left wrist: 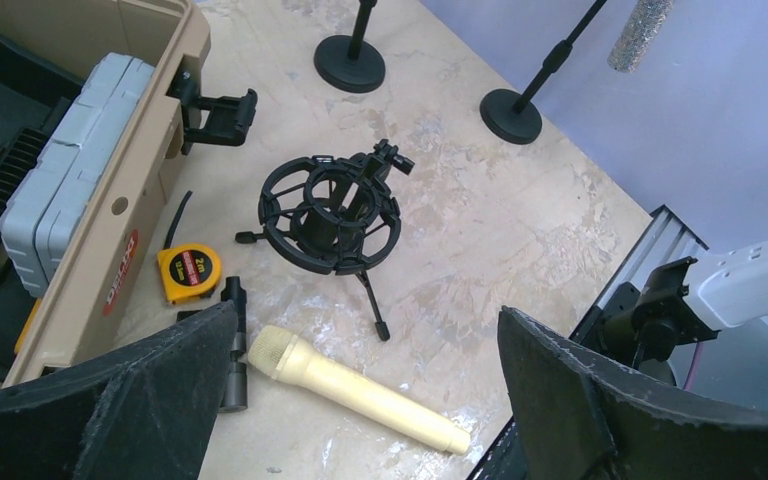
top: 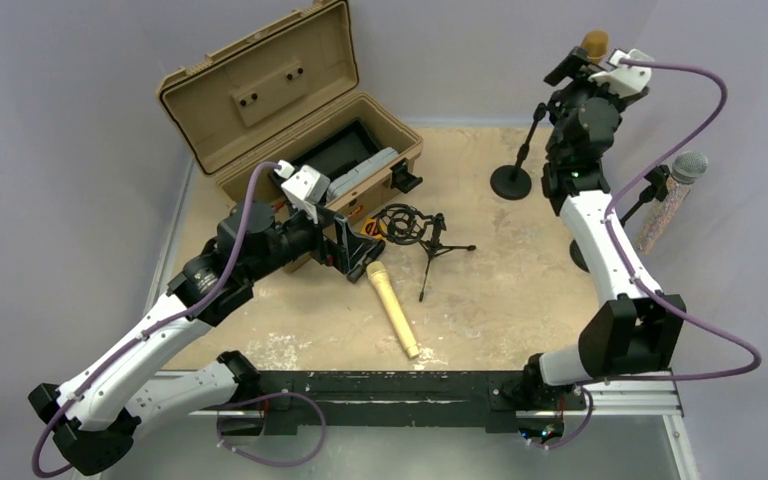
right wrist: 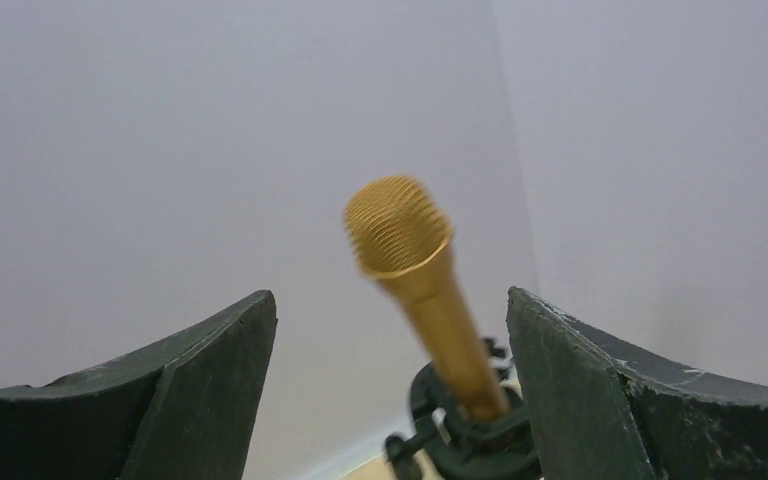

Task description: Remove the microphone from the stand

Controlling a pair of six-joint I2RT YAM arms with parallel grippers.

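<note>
My right gripper (right wrist: 388,298) is spread wide, with the gold mesh-headed microphone (right wrist: 415,262) leaning left between my fingers, touching neither. Its lower end sits in the round black stand clip (right wrist: 465,440) just below. My left gripper (left wrist: 368,310) is wide open too, hanging over a cream plastic microphone (left wrist: 360,390).

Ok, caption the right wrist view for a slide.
Open right tool flanking, not touching, a gold microphone seated in its stand clip.
</note>
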